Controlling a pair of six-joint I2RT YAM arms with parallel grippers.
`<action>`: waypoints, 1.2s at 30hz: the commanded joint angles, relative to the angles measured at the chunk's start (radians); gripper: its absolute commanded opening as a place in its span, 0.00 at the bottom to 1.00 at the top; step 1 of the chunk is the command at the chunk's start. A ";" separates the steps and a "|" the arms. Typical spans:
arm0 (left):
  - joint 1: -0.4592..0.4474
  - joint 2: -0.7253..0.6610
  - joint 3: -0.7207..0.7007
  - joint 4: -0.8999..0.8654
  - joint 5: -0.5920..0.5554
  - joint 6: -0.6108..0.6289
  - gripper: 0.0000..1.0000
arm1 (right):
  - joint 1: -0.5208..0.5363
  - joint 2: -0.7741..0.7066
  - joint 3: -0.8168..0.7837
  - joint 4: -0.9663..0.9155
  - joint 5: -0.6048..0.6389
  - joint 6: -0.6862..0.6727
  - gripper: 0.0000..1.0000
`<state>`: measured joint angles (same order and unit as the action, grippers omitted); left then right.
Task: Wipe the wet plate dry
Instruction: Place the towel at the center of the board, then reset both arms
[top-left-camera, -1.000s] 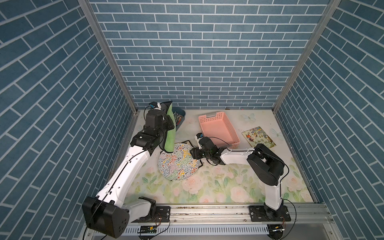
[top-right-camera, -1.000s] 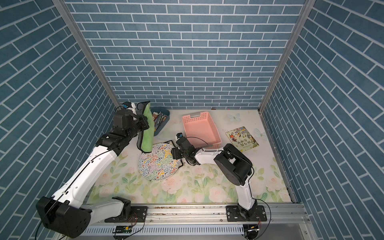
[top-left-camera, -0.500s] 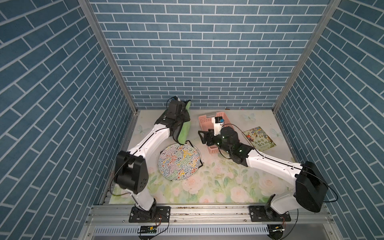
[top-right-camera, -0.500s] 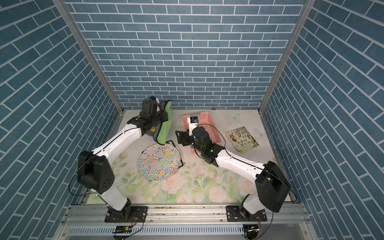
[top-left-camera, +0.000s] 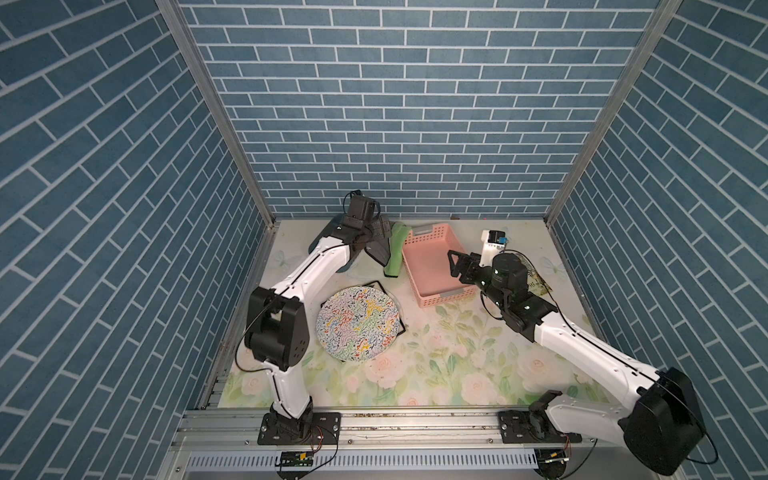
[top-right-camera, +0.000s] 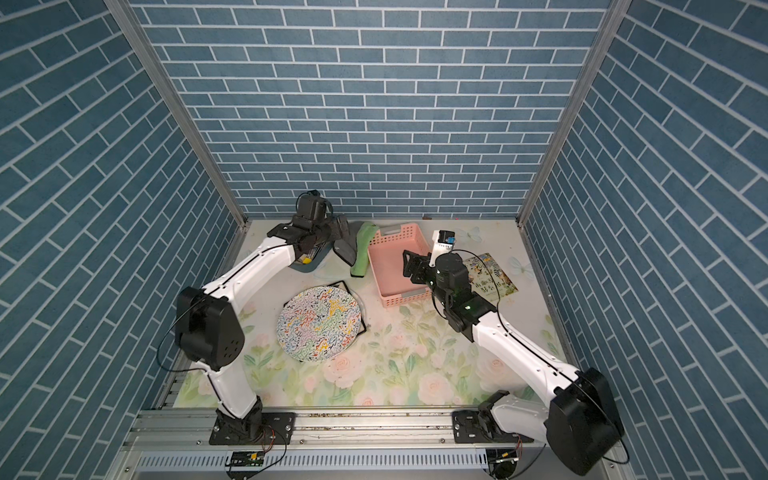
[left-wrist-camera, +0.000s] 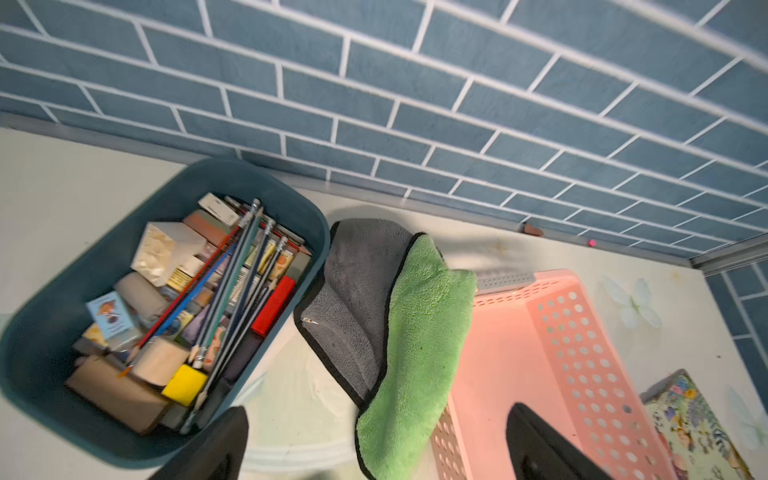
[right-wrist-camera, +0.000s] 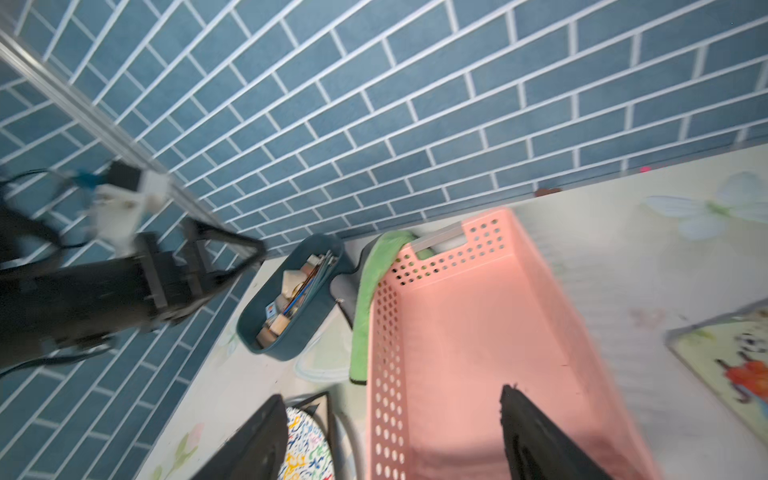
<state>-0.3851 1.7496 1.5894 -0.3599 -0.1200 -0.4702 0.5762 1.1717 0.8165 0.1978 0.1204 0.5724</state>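
Note:
The plate (top-left-camera: 358, 324), covered in coloured squiggles, rests tilted on a black wire stand at the middle left of the mat in both top views. A green and grey cloth (top-left-camera: 394, 254) leans against the outer wall of the pink basket (top-left-camera: 446, 296), its upper end hooked over the basket's far corner. My left gripper (top-left-camera: 380, 232) hovers just above the cloth (left-wrist-camera: 415, 332), open, and grips nothing. My right gripper (top-left-camera: 457, 266) hangs open and empty over the basket's inside (right-wrist-camera: 478, 332). The plate's edge (right-wrist-camera: 303, 449) shows beside one right finger.
A dark blue bin (left-wrist-camera: 50, 291) full of pencils and small boxes stands at the back left, partly under my left arm. A picture book (top-right-camera: 492, 280) lies right of the basket. The back wall is close behind my left gripper.
My left arm carried the cloth from beside the plate to the back and let go of it against the basket. My right gripper left the plate, moved over the basket and opened wider.

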 joint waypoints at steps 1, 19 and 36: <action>-0.003 -0.200 -0.173 0.088 -0.060 0.040 1.00 | -0.057 -0.069 -0.057 -0.055 0.061 -0.064 0.85; 0.082 -1.045 -1.365 0.733 -0.569 0.293 1.00 | -0.335 -0.335 -0.623 0.342 0.573 -0.409 0.99; 0.106 -0.784 -1.406 1.083 -0.593 0.402 1.00 | -0.509 0.324 -0.587 1.016 0.092 -0.556 0.91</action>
<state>-0.2897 0.9424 0.1825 0.6361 -0.7174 -0.1070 0.0719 1.4746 0.2161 1.0836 0.3519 0.0696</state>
